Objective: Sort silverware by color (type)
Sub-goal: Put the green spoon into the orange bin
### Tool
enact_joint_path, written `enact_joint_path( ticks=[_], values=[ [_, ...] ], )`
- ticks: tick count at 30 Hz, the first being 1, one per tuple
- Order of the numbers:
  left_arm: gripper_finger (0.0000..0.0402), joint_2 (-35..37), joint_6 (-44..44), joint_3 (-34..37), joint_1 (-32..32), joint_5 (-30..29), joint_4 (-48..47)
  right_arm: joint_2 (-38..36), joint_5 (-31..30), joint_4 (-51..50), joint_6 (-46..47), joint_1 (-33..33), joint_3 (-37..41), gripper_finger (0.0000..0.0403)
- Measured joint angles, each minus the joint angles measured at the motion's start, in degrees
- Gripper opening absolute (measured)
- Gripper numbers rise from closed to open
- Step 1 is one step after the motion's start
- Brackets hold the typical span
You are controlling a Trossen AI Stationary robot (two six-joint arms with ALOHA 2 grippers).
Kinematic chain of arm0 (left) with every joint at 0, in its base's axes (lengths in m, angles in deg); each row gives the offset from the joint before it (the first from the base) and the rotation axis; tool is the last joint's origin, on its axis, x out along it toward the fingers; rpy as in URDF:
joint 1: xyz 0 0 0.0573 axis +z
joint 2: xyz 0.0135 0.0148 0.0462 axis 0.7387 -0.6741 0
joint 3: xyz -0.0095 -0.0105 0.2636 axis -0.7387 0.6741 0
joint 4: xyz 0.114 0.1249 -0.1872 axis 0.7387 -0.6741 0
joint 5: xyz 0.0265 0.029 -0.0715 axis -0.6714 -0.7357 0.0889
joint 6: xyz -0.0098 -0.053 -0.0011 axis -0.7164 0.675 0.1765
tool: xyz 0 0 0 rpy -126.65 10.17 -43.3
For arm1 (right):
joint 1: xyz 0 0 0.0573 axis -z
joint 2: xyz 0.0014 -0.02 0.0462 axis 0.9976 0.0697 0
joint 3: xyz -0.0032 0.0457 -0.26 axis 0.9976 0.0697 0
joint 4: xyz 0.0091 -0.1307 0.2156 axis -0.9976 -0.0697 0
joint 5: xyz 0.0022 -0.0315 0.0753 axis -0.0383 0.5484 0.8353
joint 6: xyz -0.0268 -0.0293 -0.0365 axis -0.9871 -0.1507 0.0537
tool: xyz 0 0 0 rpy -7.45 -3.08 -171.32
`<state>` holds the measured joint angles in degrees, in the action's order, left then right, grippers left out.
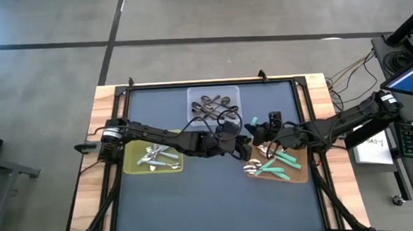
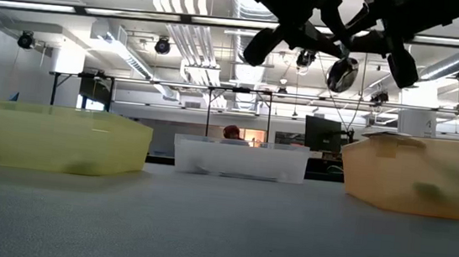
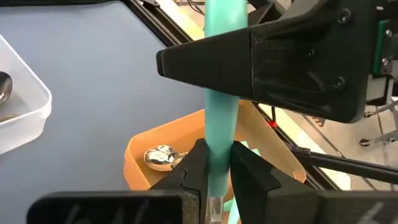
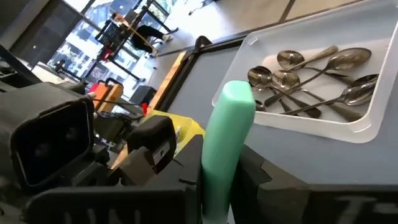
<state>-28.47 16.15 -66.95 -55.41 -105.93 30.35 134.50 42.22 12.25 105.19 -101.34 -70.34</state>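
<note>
A teal-handled spoon (image 3: 221, 93) is held in the air between both grippers, above the table's middle and just left of the orange-brown tray (image 1: 299, 173). My left gripper (image 3: 217, 158) is shut on the handle's lower part. My right gripper (image 4: 221, 186) is shut on the same handle farther toward its free end (image 4: 236, 93). The shiny head (image 2: 342, 74) shows high up in the low view. More teal-handled silverware (image 1: 280, 161) lies in the orange-brown tray. My left gripper pinches the teal handle close to its metal neck (image 3: 216, 186) between its two fingers (image 3: 193, 165). The spoon is lifted clear of the table and runs on away from the fingers, past the other gripper. My right gripper pinches the same handle a little below its rounded free end (image 4: 227, 143), one finger (image 3: 273, 62) lying across it. The free end sticks out past the fingers. The spoon is clear of the table and of the trays.
A yellow tray (image 1: 131, 164) at the left holds pale-handled spoons (image 1: 155, 157). A clear tray (image 1: 191, 96) at the far middle holds dark metal spoons (image 4: 311, 78). The near half of the blue mat (image 1: 211, 200) is bare.
</note>
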Motion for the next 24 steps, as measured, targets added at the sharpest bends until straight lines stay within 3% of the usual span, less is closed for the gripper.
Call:
enact_joint_path(
  ticks=[4, 11, 17, 24],
  values=[
    [0.005, 0.0, -2.9, 0.0, 0.0, 1.3, 0.0, -0.3, 0.9, 0.0, -0.7, 0.0, 0.0, 0.0034],
    [0.0111, 0.1, -6.2, 0.0, -0.1, 11.0, 0.2, -5.5, 8.6, -5.4, -5.3, 1.0, 0.1, 0.0034],
    [0.0136, 0.1, -6.6, 0.0, -0.3, 20.7, 0.2, -12.6, 21.4, -20.0, -13.3, 1.0, 0.1, 0.0034],
    [0.0133, 0.1, -6.6, 0.0, -0.5, 21.1, 0.1, -11.8, 32.3, -37.5, -22.9, -0.9, 0.1, 0.0034]
  ],
)
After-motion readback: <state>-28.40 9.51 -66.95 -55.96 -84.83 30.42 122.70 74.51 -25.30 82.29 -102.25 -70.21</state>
